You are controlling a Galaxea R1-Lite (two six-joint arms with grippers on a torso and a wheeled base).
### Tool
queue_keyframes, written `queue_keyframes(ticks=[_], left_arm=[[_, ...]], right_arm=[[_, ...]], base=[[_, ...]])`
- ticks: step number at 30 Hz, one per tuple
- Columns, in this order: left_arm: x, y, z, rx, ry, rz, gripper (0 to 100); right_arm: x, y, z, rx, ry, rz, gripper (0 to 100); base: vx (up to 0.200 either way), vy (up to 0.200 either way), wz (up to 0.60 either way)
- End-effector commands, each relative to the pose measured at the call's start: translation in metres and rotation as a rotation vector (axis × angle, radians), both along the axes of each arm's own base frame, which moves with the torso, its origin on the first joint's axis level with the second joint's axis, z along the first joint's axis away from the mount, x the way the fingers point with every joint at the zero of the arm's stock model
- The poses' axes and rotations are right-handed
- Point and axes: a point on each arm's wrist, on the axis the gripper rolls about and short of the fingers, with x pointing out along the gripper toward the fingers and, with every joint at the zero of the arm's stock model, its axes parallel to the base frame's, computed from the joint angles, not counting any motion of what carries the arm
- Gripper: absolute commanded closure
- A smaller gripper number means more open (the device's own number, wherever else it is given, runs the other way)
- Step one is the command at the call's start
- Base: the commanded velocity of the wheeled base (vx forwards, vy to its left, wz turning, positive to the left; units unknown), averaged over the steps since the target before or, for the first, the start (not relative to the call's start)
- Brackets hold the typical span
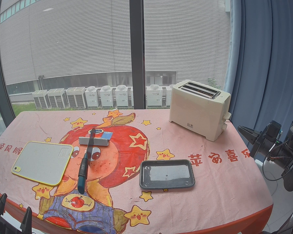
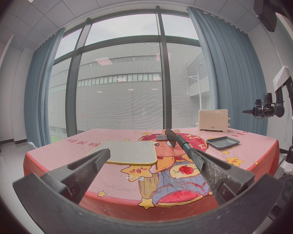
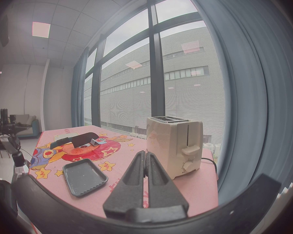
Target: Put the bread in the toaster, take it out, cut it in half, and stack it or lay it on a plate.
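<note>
Noted left gripper (image 2: 148,152) with fingers spread wide, holding nothing, poised off the near edge of the table (image 1: 224,179). Noted right gripper (image 3: 146,155) with fingers pressed together, likewise empty, off the table's side edge.

Located toaster (image 1: 198,112) just ahead of the right gripper, upright at the far corner. Could not tell whether its slots hold the bread (too dark inside to judge). Located plate (image 1: 167,173) between the two grippers, nearer the right one. Located cutting board (image 1: 42,161) directly ahead of the left gripper. Located knife (image 1: 84,164) just beside that board, on the side toward the right gripper, blade propped on a small holder (image 1: 99,141), handle resting on the table.

Judged the task at or near its start: nothing cut, nothing plated, knife untouched. Left outstanding, on this evidence: retrieving from the toaster, halving on the cutting board, laying on the plate.
</note>
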Motion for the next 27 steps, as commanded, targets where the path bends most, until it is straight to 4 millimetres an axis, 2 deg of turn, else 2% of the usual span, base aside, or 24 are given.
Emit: queue_keyframes(ticks=[1,13,27], left_arm=[[0.001,0.000,-0.004,0.000,0.016,0.000,0],[0.001,0.000,-0.004,0.000,0.016,0.000,0],[0.001,0.000,-0.004,0.000,0.016,0.000,0]], right_arm=[[-0.003,-0.001,-0.004,0.021,0.035,-0.004,100],[0.005,-0.002,-0.029,0.032,0.148,-0.016,100],[0.009,-0.002,-0.031,0.041,0.162,-0.105,100]], base=[[0.000,0.000,0.00],[0.000,0.000,0.00],[0.000,0.000,0.00]])
